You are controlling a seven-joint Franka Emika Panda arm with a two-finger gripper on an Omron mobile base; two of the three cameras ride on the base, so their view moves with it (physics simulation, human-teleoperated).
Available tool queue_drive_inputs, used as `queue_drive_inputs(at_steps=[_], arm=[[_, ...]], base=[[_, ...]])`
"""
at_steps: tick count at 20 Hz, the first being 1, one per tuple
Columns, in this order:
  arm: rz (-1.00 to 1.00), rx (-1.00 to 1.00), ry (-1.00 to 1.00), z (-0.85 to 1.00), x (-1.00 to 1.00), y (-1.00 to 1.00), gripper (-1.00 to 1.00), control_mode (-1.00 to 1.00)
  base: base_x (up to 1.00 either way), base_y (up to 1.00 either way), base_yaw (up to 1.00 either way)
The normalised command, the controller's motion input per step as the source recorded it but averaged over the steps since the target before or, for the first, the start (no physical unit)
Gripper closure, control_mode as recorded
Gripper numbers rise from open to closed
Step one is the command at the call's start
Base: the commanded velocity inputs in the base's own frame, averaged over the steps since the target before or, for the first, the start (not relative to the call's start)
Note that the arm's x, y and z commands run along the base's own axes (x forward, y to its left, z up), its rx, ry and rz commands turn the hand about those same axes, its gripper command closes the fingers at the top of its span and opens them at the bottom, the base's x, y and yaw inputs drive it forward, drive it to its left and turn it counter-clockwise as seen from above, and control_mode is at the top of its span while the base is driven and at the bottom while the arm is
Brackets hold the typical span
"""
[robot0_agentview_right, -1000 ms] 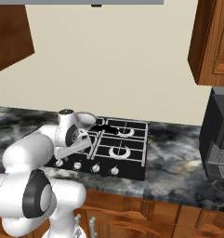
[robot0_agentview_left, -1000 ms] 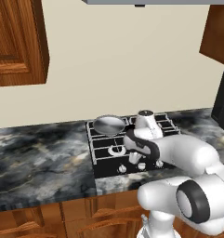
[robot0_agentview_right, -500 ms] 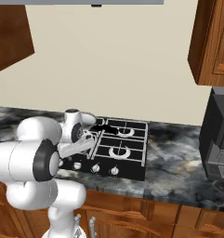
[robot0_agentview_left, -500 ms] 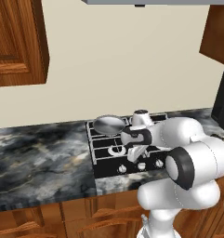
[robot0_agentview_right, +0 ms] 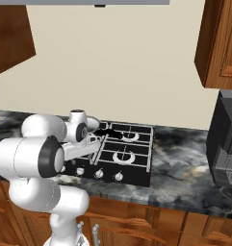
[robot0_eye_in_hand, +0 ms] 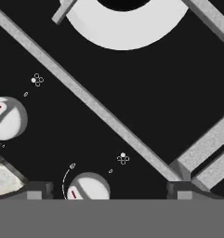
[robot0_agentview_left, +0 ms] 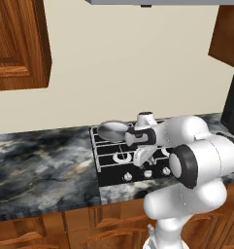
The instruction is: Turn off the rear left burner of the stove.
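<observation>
Stove: the black cooktop (robot0_agentview_left: 108, 168) sits at centre frame in the left base view, set into the dark marbled counter (robot0_agentview_left: 41, 165); in the right base view the stove (robot0_agentview_right: 136, 166) lies centre, slightly left.
Rear left burner: at the far left corner of the cooktop, and the shiny steel pan (robot0_agentview_left: 112, 129) is parked right over it in the left base view, so the ring itself is hidden.
Gripper: down low over the front strip of the stove, just behind the knob row in the left base view (robot0_agentview_left: 140, 158); in the right base view it is at the left edge of the cooktop (robot0_agentview_right: 94, 153).
Fingers: two dark tips at the bottom of the hand view (robot0_eye_in_hand: 36, 189), wide apart, nothing between them but a knob below.
Knob between the tips: a silver knob (robot0_eye_in_hand: 88, 187) with a red mark, bottom centre of the hand view, not touched.
Second knob: another silver knob (robot0_eye_in_hand: 6, 118) at the left edge of the hand view.
Near burner ring: a pale ring (robot0_eye_in_hand: 125, 25) at the top of the hand view, crossed by a grey grate bar (robot0_eye_in_hand: 95, 104).
Knob row: small silver knobs (robot0_agentview_right: 118, 177) along the front edge in the right base view.
</observation>
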Motion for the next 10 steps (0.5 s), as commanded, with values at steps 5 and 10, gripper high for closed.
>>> queue_drive_inputs(at_steps=[5, 10], arm=[[0.07, -0.02, 0.00, -0.14, -0.37, 0.00, -1.00, -1.00], [0.13, -0.02, 0.00, -0.08, -0.29, 0.00, -1.00, -1.00]], base=[[0.00, 0.00, 0.00], [0.00, 0.00, 0.00]])
